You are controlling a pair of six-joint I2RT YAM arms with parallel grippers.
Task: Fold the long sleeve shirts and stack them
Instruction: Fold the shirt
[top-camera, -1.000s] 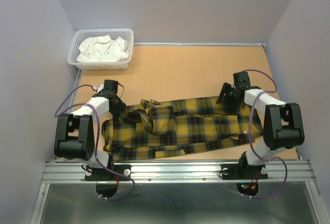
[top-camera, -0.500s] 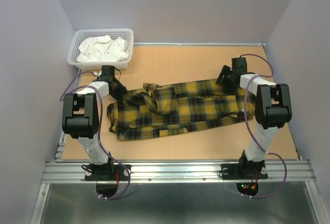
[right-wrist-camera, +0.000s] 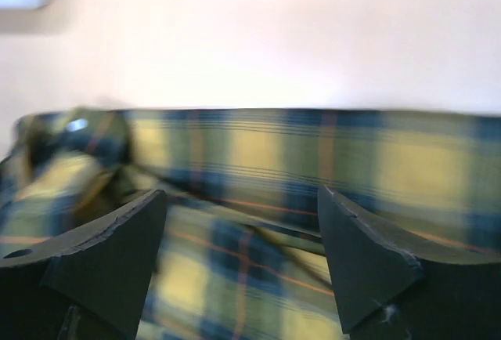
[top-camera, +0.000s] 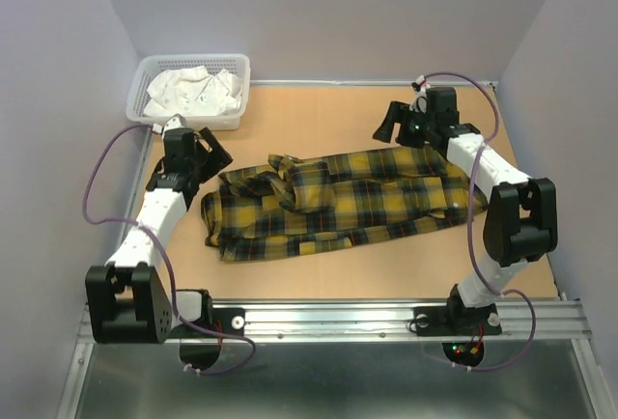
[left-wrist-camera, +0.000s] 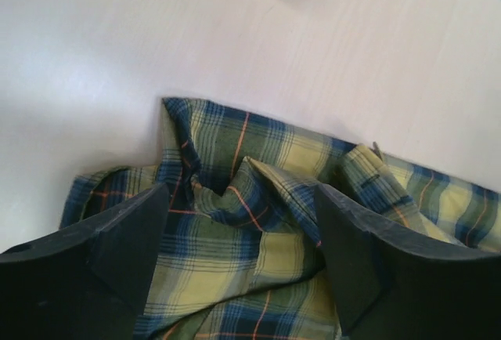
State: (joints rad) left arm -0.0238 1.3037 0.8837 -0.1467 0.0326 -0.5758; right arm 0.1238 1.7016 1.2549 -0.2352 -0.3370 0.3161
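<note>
One long sleeve shirt (top-camera: 338,202), yellow with dark plaid and thin red lines, lies folded into a long band across the table's middle. My left gripper (top-camera: 214,152) hovers open just beyond the shirt's bunched left end, by the collar. In the left wrist view the rumpled plaid cloth (left-wrist-camera: 258,238) lies below my gripper (left-wrist-camera: 241,195), untouched between the spread fingers. My right gripper (top-camera: 391,127) stands open above the table just past the shirt's far right edge. The right wrist view shows the flat plaid cloth (right-wrist-camera: 258,160) below my gripper (right-wrist-camera: 241,195), blurred.
A white basket (top-camera: 193,59) holding crumpled white cloth (top-camera: 193,91) stands at the far left corner, close behind the left gripper. The tan table (top-camera: 328,115) is walled on three sides. A metal rail runs along the near edge.
The shirt was dragged away from the arm bases toward the table's middle. Both grippers then opened, let go of its far edge and pulled up and back.
</note>
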